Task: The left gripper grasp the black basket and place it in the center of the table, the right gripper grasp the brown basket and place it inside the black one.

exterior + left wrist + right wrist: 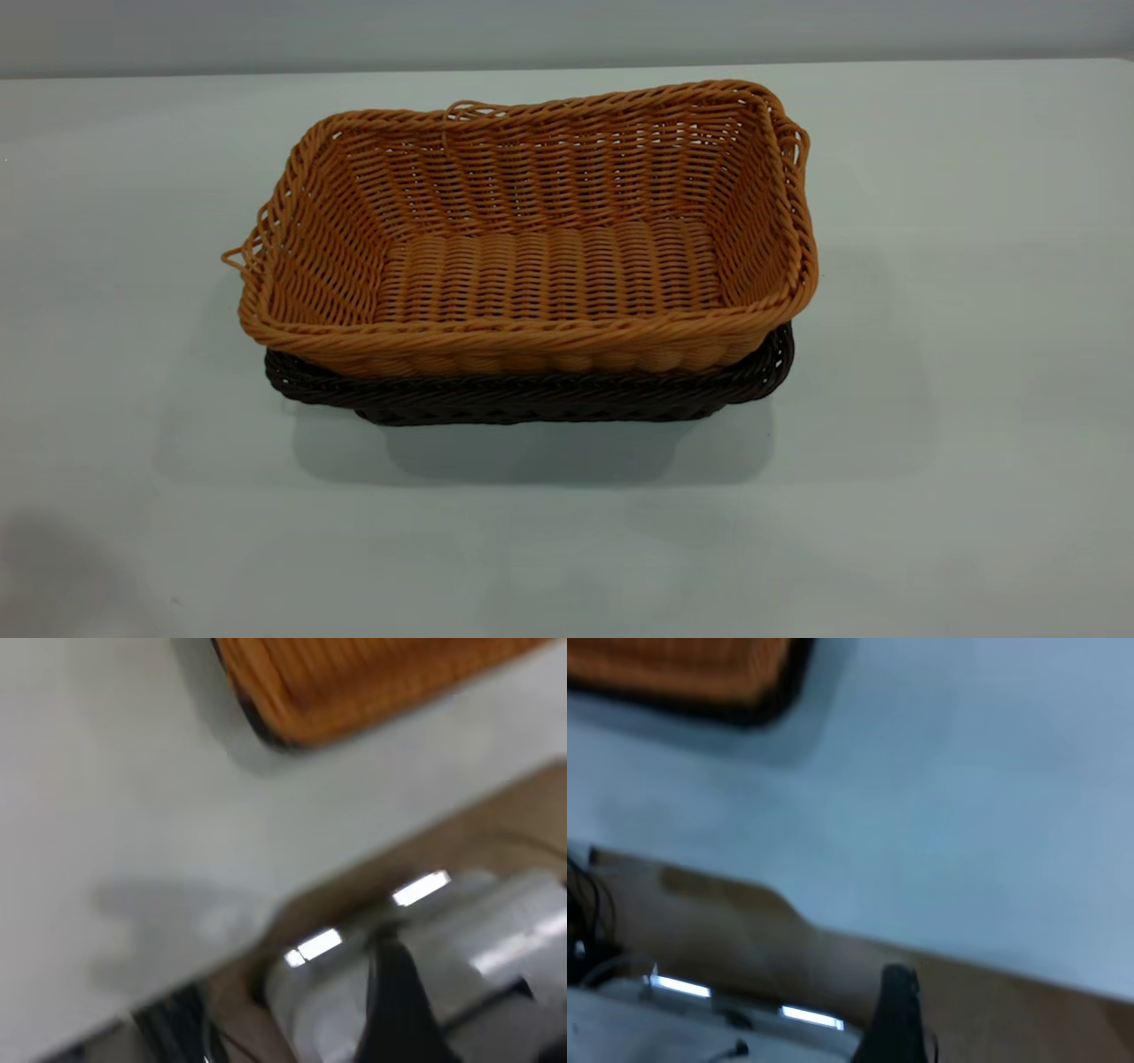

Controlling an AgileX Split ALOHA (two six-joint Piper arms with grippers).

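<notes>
The brown basket (532,239) is seen nested inside the black basket (532,394) at the centre of the surface (974,354); the task is judged done; the left end effector is part open, the right one mostly open.

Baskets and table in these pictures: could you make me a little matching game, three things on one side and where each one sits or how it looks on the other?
Things:
1. brown basket
2. black basket
3. table

Descriptions:
A. plain white surface that carries everything else
B. on top, nested in the other one, nothing lying in it
C. underneath, only its dark rim and a strip of wall showing

Pairs: 1-B, 2-C, 3-A

No robot hand appears in the exterior view.
</notes>
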